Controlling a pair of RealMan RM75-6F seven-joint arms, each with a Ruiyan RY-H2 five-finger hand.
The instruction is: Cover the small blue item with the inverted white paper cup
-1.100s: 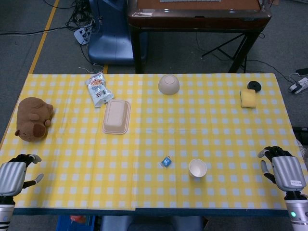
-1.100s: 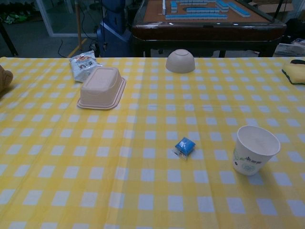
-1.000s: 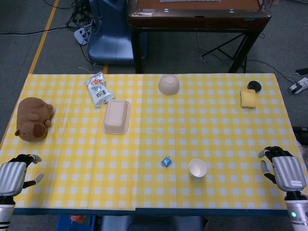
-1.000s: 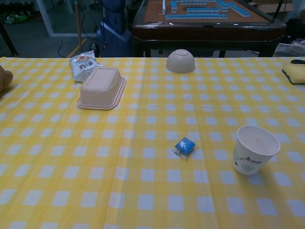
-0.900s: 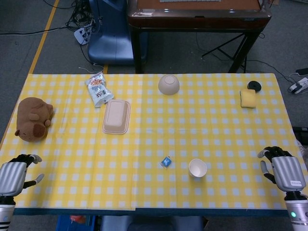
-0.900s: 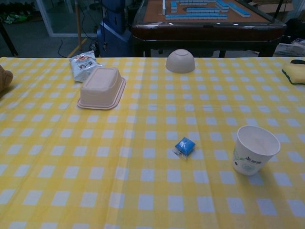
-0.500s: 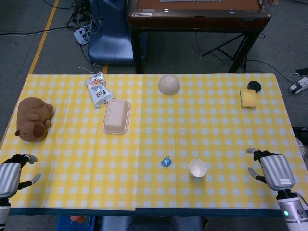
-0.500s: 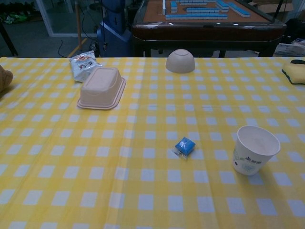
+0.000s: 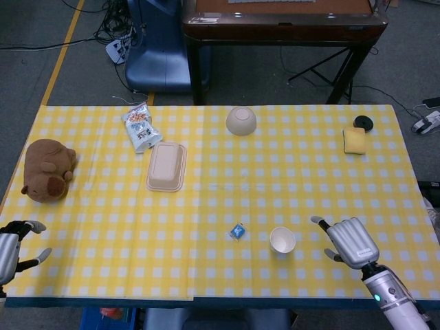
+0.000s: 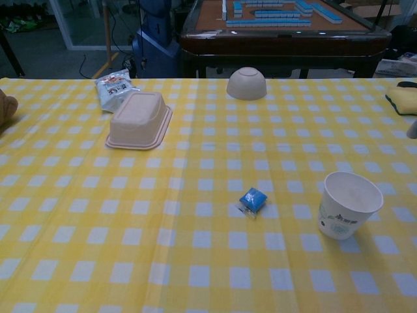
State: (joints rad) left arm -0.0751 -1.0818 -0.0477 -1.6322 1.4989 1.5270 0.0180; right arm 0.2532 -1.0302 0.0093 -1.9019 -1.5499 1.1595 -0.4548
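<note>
The small blue item (image 9: 238,232) (image 10: 252,199) lies on the yellow checked cloth near the table's front middle. Just right of it a white paper cup (image 9: 282,240) (image 10: 348,204) stands upright, mouth up. My right hand (image 9: 351,243) hovers a short way right of the cup, fingers apart and holding nothing; in the chest view only a fingertip (image 10: 412,129) shows at the right edge. My left hand (image 9: 12,242) sits at the table's front left corner, far from both objects, fingers apart and empty.
An upturned beige tray (image 9: 166,166), a snack packet (image 9: 139,126), an upturned bowl (image 9: 241,120), a brown plush toy (image 9: 47,169), a yellow sponge (image 9: 355,140) and a black disc (image 9: 362,123) lie towards the back and sides. A dark table (image 9: 282,27) stands behind.
My right hand has moved left from the table's right edge towards the cup. My left hand has drifted slightly left and up. The cup and blue item have not moved.
</note>
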